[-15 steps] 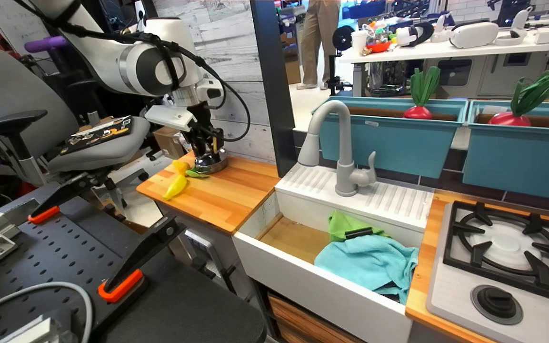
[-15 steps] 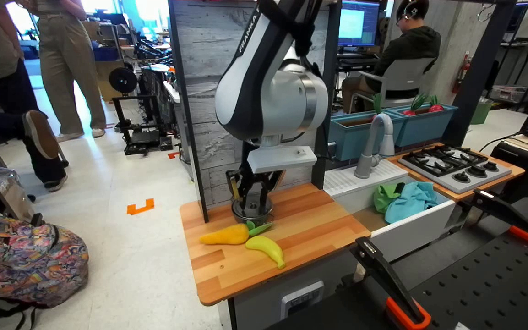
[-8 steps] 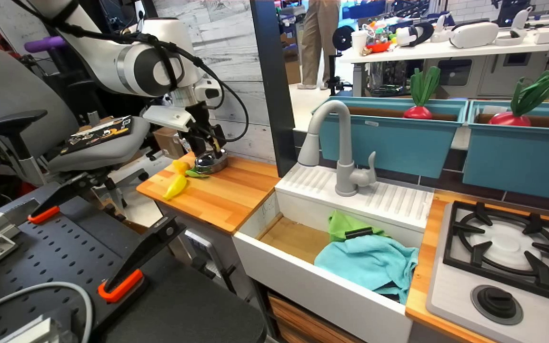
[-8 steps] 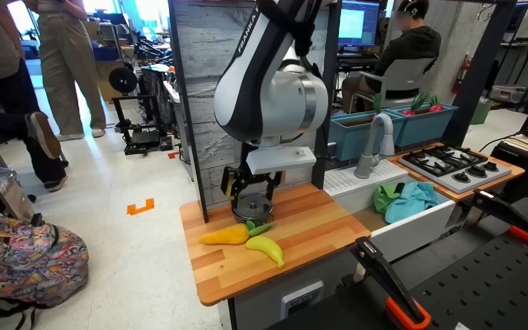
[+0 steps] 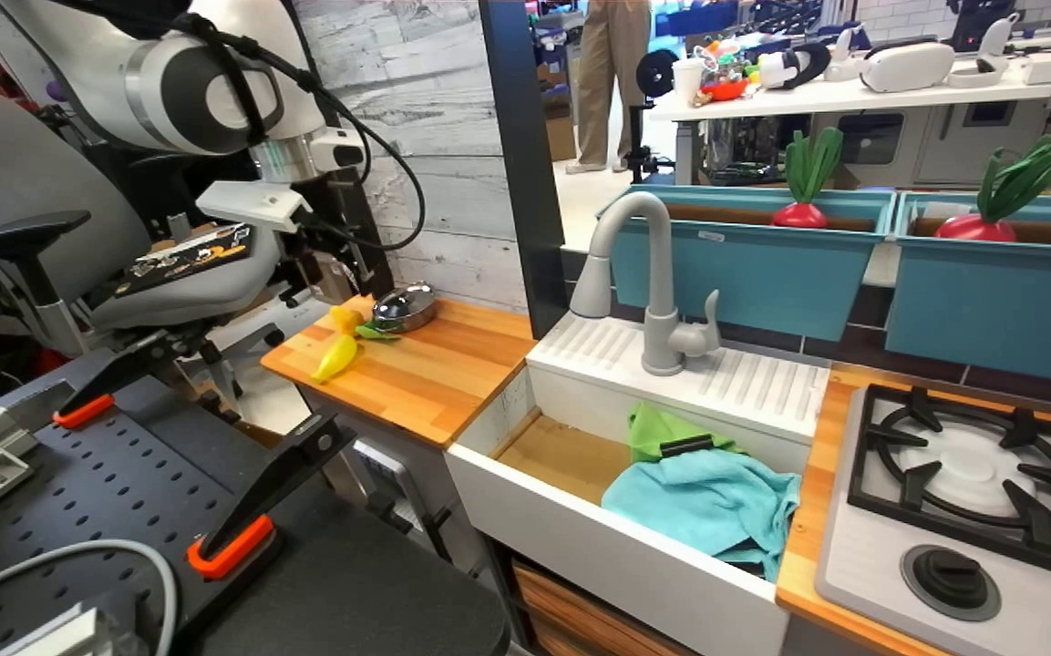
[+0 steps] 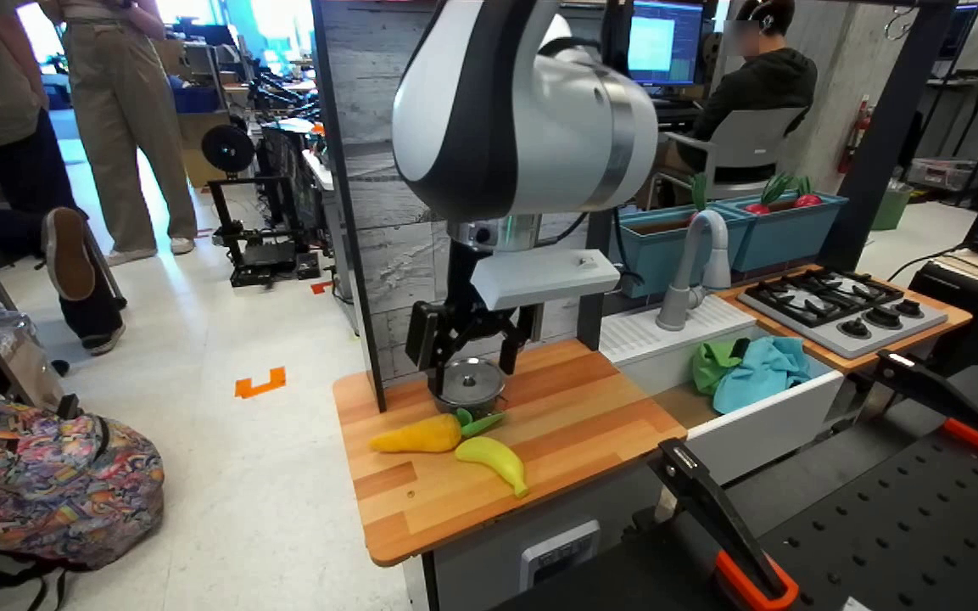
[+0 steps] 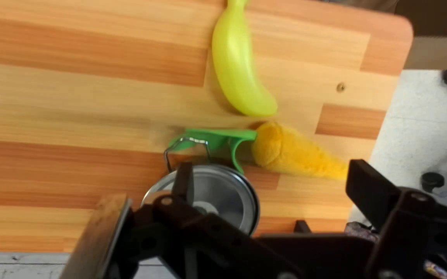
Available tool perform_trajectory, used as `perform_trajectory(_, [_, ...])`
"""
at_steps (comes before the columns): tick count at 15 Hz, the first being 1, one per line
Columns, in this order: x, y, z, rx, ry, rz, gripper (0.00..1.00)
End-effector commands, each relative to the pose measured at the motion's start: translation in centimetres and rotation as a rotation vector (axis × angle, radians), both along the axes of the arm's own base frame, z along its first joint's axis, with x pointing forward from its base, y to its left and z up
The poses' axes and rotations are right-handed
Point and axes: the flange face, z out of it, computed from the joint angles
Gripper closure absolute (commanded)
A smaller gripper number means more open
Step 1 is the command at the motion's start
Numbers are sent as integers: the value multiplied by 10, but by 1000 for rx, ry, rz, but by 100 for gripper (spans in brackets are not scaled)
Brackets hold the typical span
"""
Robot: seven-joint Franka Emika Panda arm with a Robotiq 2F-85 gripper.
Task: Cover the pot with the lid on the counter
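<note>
The silver-grey lid (image 6: 472, 379) rests on the small metal pot (image 6: 457, 409) at the back of the wooden counter, looking about level. In the wrist view the lid (image 7: 225, 190) is partly covered by a dark finger, with its knob half hidden. The pot's wire handle (image 7: 187, 140) sticks out beside it. My gripper (image 7: 270, 173) is open, fingers wide apart, holding nothing. It hangs above and to one side of the pot, clear of the lid (image 5: 405, 299) in an exterior view. The same gripper (image 6: 472, 367) overlaps the lid from the other angle.
A plush yellow carrot (image 6: 418, 434) with green leaves (image 7: 213, 139) lies against the pot's near side, and a yellow banana (image 6: 493, 462) lies beside it. A plank wall (image 5: 434, 182) rises behind the counter. The sink (image 5: 616, 574) with cloths adjoins, then the stove (image 5: 862, 547).
The jaws have spread from around the lid's knob. Afterwards the arm has risen and drawn away from the pot, leftward in an exterior view. The lid has stayed on the pot.
</note>
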Motion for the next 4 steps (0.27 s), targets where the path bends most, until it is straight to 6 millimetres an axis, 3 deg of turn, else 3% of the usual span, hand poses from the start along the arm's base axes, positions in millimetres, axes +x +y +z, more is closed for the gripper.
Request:
perform_trajectory(1, [-6,0,4,-2,8,4,0])
perform_trajectory(4, [-3,1,2,0,5,2,0])
